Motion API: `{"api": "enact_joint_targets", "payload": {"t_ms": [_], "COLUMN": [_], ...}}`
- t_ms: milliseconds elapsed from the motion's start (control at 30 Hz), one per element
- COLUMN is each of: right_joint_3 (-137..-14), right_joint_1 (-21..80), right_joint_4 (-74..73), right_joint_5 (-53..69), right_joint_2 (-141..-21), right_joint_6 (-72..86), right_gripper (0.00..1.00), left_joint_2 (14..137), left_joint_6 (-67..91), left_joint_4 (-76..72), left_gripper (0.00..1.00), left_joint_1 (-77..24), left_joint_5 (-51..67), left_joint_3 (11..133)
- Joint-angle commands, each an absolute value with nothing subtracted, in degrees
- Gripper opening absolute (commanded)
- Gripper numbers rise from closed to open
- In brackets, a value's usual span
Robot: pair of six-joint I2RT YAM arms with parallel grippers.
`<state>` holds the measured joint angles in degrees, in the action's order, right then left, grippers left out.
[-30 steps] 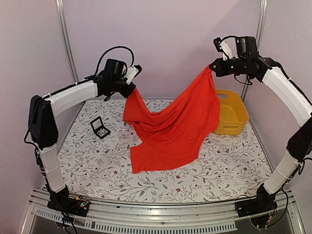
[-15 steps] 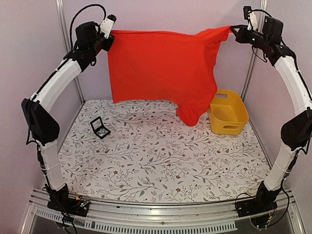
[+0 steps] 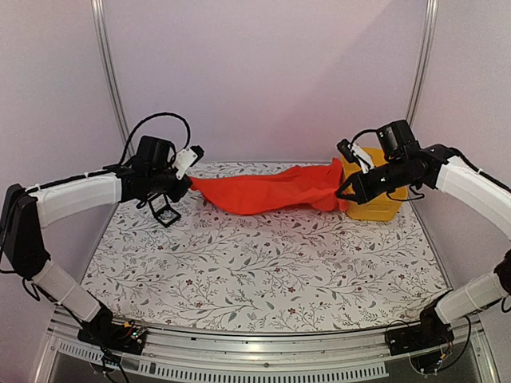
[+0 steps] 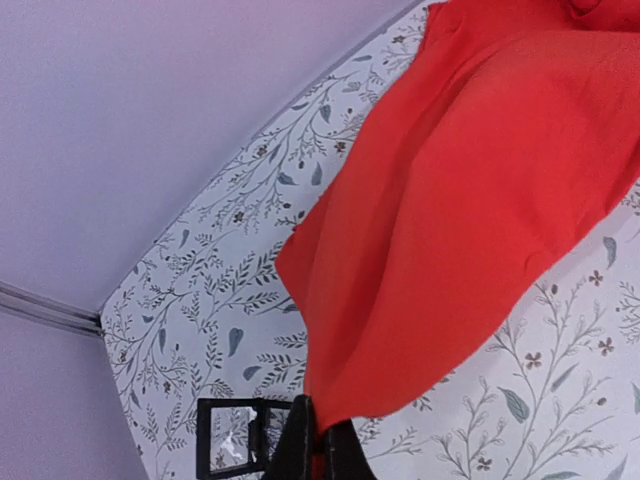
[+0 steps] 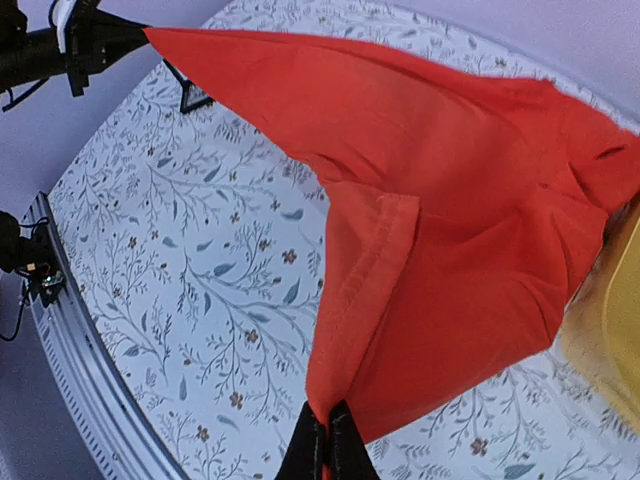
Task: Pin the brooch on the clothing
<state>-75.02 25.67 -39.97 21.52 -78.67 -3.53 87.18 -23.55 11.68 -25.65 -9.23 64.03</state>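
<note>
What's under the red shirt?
The red shirt is gripped at each end by the left tool and right tool. Under its edges the flowery table shows. Anything right beneath the cloth is covered, so I cannot tell.

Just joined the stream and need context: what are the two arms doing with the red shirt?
Both arms hold the red T-shirt by opposite ends. The left tool and the right tool are each shut on an edge, and the cloth is stretched between them low over the table. A black display box sits by the left tool and a yellow basket behind the right. No brooch shows on the shirt, so pinning is not yet done.
</note>
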Motion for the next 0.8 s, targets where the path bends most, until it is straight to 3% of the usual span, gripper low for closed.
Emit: {"api": "enact_joint_targets", "payload": {"t_ms": [0, 267, 533, 767], "right_joint_3": [-61.95, -48.05, -52.19, -45.52], "right_joint_1": [27.92, 41.37, 42.84, 46.82], "right_joint_4": [-43.62, -44.66, -56.19, -56.47], "right_joint_5": [23.69, 26.89, 32.68, 42.78], "right_joint_2": [-71.92, -70.42, -67.98, -65.58], "right_joint_6": [9.79, 26.84, 26.67, 27.17], "right_gripper": [0.00, 0.00, 0.00, 0.00], "left_joint_2": [86.18, 86.66, 84.85, 80.55], "left_joint_6": [-16.71, -9.16, -9.35, -9.29], "left_joint_4": [14.69, 30.13, 41.45, 42.99], "left_gripper": [0.00, 0.00, 0.00, 0.00], "left_joint_1": [-31.91, -34.27, -34.98, -35.12], "left_joint_5": [-7.11, -6.84, -12.23, -10.44], "left_joint_3": [58.72, 55.00, 54.84, 54.41]}}
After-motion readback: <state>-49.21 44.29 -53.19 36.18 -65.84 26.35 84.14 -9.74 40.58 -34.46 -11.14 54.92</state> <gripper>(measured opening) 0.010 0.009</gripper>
